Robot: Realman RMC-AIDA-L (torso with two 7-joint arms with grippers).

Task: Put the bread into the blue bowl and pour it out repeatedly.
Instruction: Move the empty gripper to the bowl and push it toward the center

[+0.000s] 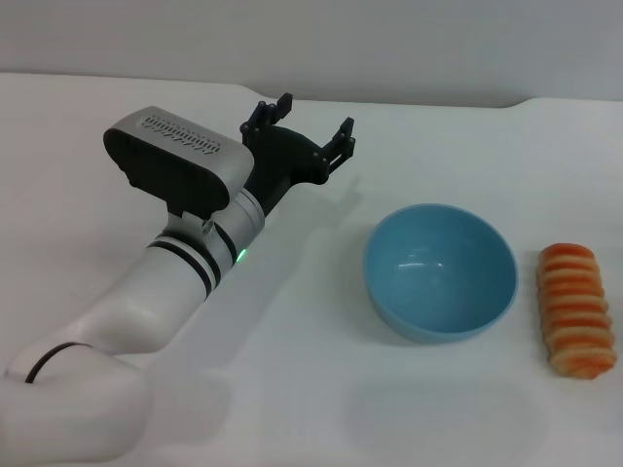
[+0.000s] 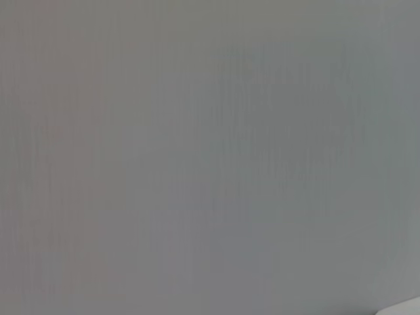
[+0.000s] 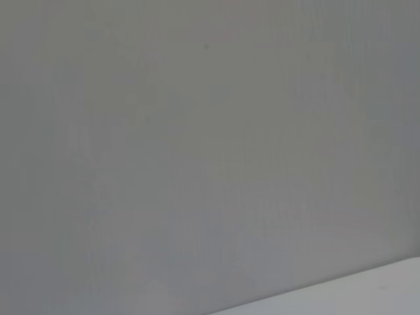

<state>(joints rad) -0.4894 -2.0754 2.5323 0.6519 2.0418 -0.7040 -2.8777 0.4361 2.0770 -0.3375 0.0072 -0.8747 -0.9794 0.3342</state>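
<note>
Left gripper [image 1: 300, 123] hovers over the white table [image 1: 292, 389], fingers spread apart, holding nothing, left of and beyond the blue bowl [image 1: 440, 271]. Bowl stands upright. Bread [image 1: 576, 308] lies striped side up on the table just right of the bowl, apart from it. Right gripper is out of sight.

On the white table [image 1: 292, 389] are one blue bowl [image 1: 440, 271], one bread [image 1: 576, 308], and one gripper [image 1: 304, 121] in view.
</note>
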